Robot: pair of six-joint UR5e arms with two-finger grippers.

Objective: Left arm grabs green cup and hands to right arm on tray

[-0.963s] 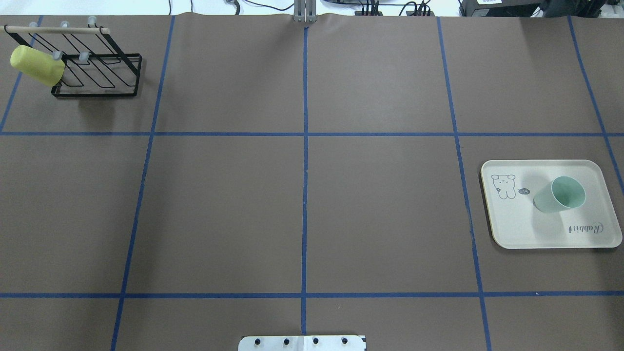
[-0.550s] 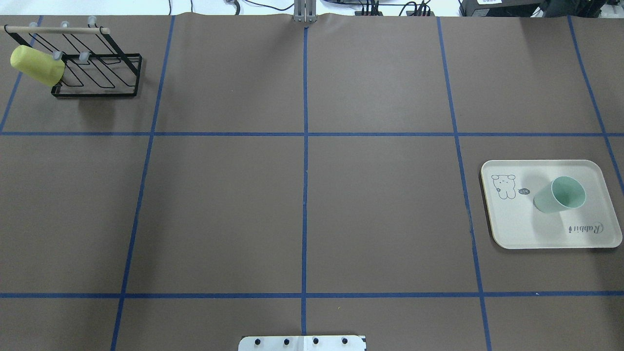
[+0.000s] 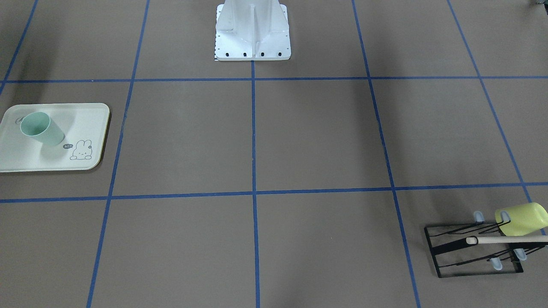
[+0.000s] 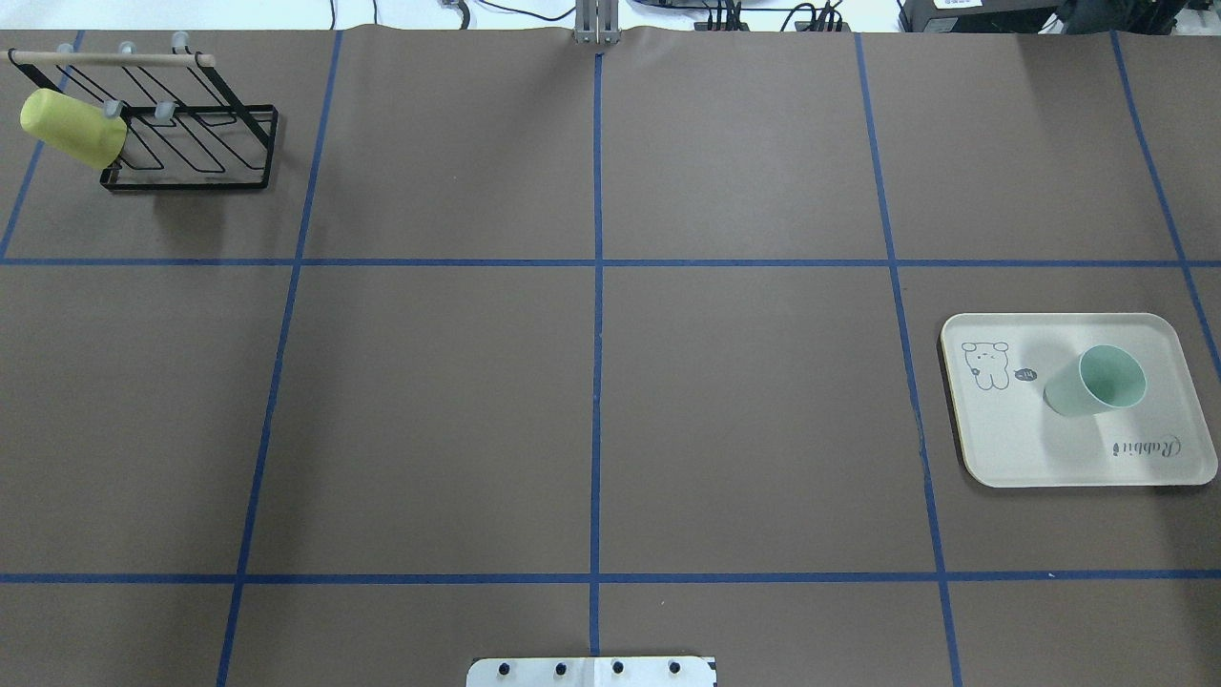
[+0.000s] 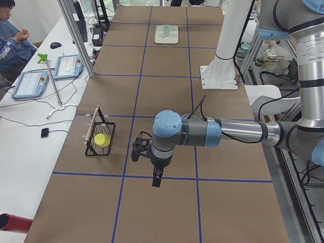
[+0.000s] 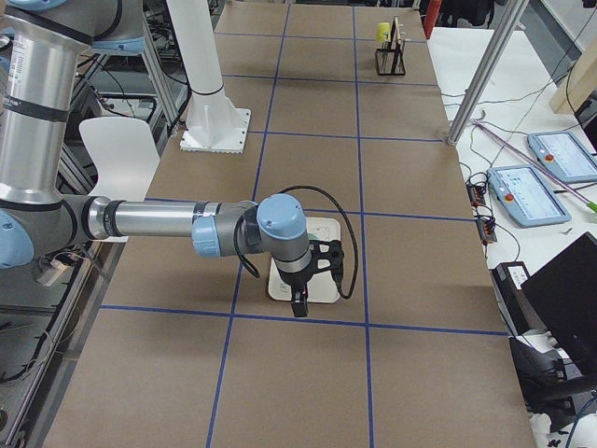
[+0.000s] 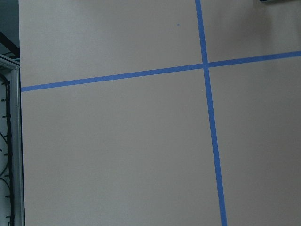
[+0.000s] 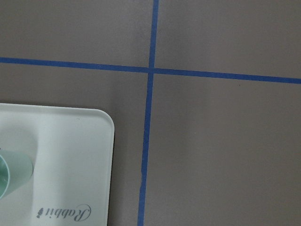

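Note:
The pale green cup [image 4: 1094, 382] stands upright on the cream tray [image 4: 992, 458] at the table's right side. Both also show in the front view, cup [image 3: 41, 128] on tray [image 3: 51, 164], and the cup's edge [image 8: 9, 172] shows in the right wrist view. The left gripper [image 5: 157, 179] shows only in the exterior left view, hanging above bare table near the front; I cannot tell whether it is open or shut. The right gripper [image 6: 299, 306] shows only in the exterior right view, hanging above the tray's [image 6: 322, 294] near edge; I cannot tell its state either.
A yellow-green cup [image 4: 72, 127] hangs on a black wire rack [image 4: 191, 143] at the far left corner. The white robot base [image 3: 252, 34] stands at the table's near middle edge. Blue tape lines divide the brown table.

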